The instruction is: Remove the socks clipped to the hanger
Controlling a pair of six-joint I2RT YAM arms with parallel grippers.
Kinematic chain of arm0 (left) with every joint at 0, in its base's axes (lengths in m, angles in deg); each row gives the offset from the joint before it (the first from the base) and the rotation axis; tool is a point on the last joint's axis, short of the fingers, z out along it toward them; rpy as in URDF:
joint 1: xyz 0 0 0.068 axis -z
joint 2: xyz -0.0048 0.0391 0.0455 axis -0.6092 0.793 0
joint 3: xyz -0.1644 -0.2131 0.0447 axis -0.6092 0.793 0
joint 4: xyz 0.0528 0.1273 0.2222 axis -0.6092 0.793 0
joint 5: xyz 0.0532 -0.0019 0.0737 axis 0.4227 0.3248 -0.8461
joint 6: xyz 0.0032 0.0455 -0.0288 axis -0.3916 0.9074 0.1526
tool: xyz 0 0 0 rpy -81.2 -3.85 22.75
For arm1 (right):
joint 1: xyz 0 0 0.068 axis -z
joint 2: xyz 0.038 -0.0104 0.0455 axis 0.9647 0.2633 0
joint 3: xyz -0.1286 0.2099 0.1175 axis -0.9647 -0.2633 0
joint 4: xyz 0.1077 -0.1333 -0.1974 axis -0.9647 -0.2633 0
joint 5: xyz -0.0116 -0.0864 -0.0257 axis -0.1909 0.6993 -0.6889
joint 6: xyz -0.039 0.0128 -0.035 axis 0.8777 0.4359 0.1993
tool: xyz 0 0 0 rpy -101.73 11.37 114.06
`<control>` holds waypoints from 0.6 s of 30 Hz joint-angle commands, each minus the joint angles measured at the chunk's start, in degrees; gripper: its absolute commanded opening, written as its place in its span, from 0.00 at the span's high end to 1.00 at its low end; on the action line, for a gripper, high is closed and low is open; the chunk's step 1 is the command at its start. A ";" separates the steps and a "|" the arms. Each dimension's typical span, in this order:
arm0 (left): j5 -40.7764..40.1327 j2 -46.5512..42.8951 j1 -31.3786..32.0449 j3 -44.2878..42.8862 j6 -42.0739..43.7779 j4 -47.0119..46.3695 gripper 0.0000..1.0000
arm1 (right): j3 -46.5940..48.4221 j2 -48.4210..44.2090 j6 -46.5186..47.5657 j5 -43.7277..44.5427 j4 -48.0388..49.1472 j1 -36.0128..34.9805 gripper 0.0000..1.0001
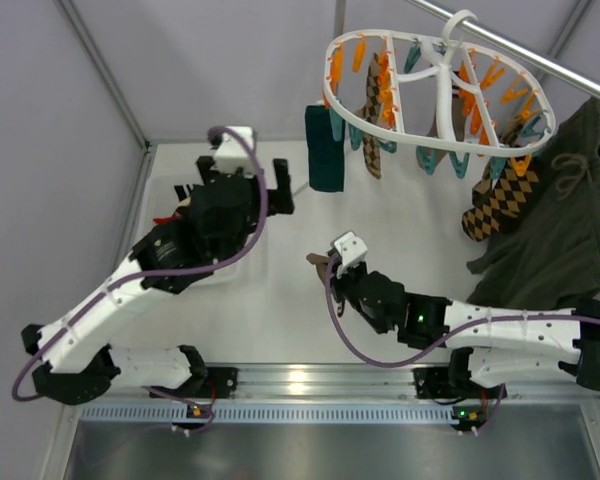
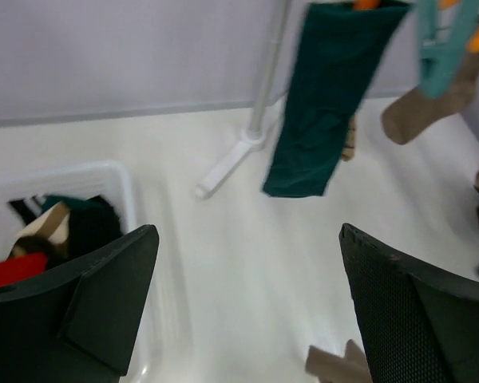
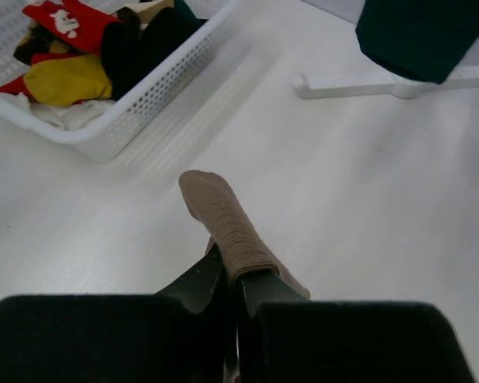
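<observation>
The white oval hanger [image 1: 440,95] hangs from a rail at the upper right, with orange and teal clips. A dark teal sock [image 1: 325,148] [image 2: 327,96] hangs at its left end, and argyle socks [image 1: 500,205] at its right. A tan sock [image 2: 423,112] dangles from a teal clip. My left gripper [image 1: 245,178] [image 2: 247,239] is open wide with nothing between its fingers, and it faces the teal sock from a distance. My right gripper [image 1: 325,262] [image 3: 233,275] is shut on a tan ribbed sock [image 3: 223,223] low over the table's middle.
A white basket [image 3: 144,96] [image 2: 104,171] holding red, yellow and black socks sits at the left under my left arm. The stand's white foot [image 3: 383,84] lies on the table. A dark green garment [image 1: 570,220] hangs at the right. A tan scrap [image 2: 335,363] shows beside my left gripper's right finger.
</observation>
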 commanded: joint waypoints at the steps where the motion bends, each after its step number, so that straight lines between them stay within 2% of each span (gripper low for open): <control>1: -13.67 -10.35 -0.23 8.15 -5.15 0.25 0.02 | 6.73 -0.35 2.92 -14.38 -3.27 2.49 1.00; 7: -18.96 -20.12 -0.32 16.16 -11.48 11.04 0.02 | 19.10 7.64 5.03 -30.36 -7.22 7.58 1.00; 12: -16.67 -27.66 -0.32 21.69 -11.41 12.21 0.02 | 30.01 19.59 7.15 -37.59 -7.40 9.43 1.00; 18: -18.34 -35.84 -0.32 25.48 -11.67 14.67 0.02 | 48.38 35.67 8.64 -44.37 -9.34 10.14 1.00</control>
